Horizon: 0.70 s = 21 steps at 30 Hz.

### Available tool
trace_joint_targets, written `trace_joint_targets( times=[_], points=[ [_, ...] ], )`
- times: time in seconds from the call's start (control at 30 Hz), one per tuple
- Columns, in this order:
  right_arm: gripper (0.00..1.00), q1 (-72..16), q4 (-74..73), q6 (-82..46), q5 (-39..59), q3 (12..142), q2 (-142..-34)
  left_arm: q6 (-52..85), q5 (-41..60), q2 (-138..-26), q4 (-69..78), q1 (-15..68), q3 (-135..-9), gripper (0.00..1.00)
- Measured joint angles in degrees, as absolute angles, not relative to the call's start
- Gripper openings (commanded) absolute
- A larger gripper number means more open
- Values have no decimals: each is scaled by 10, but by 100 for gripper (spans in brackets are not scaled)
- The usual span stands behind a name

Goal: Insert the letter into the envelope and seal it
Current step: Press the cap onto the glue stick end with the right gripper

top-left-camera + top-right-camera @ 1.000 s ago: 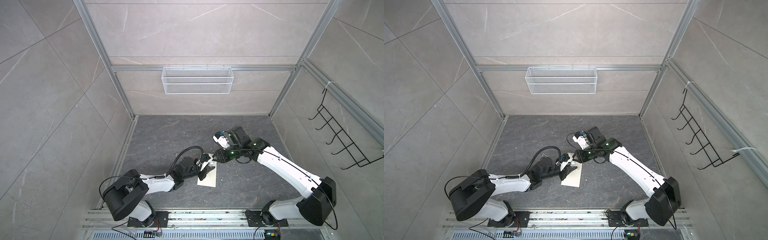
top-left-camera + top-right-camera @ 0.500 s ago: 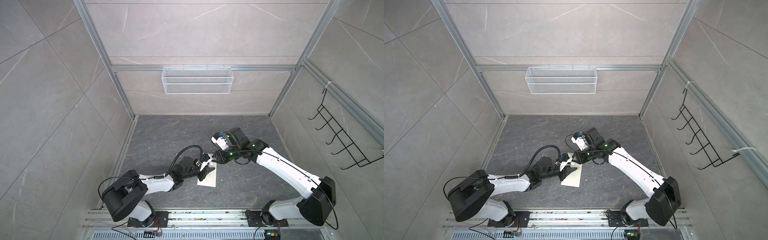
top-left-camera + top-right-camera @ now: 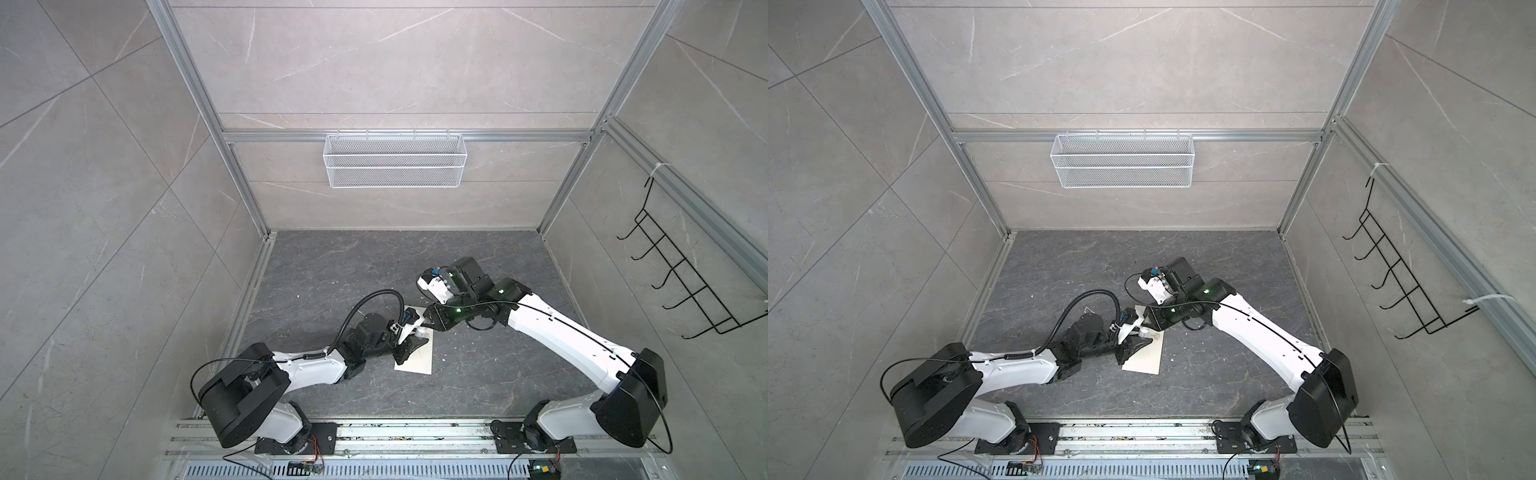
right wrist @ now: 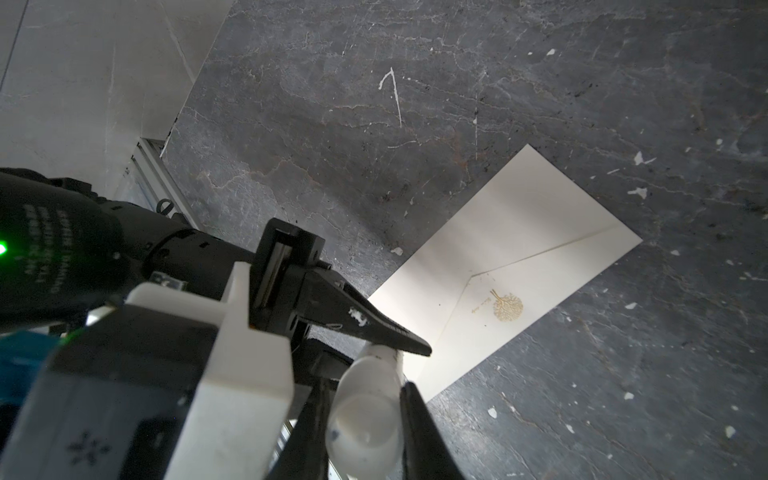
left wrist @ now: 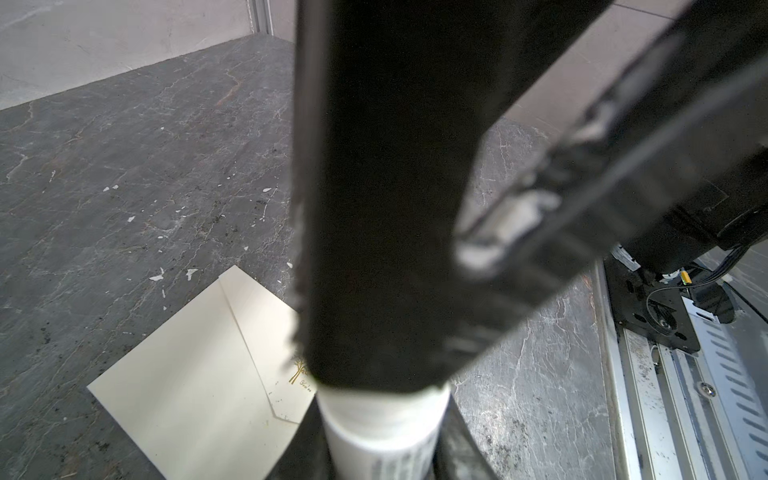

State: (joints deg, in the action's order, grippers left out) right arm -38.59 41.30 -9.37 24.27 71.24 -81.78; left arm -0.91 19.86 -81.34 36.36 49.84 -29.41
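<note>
The right gripper's (image 4: 365, 428) fingers (image 4: 422, 436) are clamped on either side of a small white tube (image 4: 365, 415). The left gripper (image 3: 1138, 343) pinches the tube's other end, with one dark finger (image 4: 365, 322) lying across it. In both top views the two grippers meet above the far half of the envelope (image 3: 417, 361).

The envelope lies flat on the floor (image 3: 332, 270), about midway between the floor's left and right edges and nearer the front rail (image 3: 395, 432) than the back wall. Its long axis runs from the back wall toward the front edge, slightly skewed. The pointed flap is folded down, hinged on the long edge on the right arm's side, and its tip points across toward the left arm's side.

The floor is dark grey, stone-veined and dotted with small white flecks (image 4: 638, 158). Pale grey marbled panels in aluminium framing close it in. A white wire basket (image 3: 394, 160) hangs on the back wall and a black hook rack (image 3: 681, 282) on the right wall.

The envelope is cream-white and smooth, with thin crease lines marking the flap. A small gold tree emblem (image 4: 507, 308) with a line of script beside it sits on the flap just inside the tip.
</note>
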Motion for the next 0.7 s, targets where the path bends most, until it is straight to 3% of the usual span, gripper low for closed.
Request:
trace_joint_targets(
  times=[0.7],
  points=[
    [24, -390, 404, -91, 275, 720, -862, -1, 185, -779, 297, 491, -290, 0]
  ],
)
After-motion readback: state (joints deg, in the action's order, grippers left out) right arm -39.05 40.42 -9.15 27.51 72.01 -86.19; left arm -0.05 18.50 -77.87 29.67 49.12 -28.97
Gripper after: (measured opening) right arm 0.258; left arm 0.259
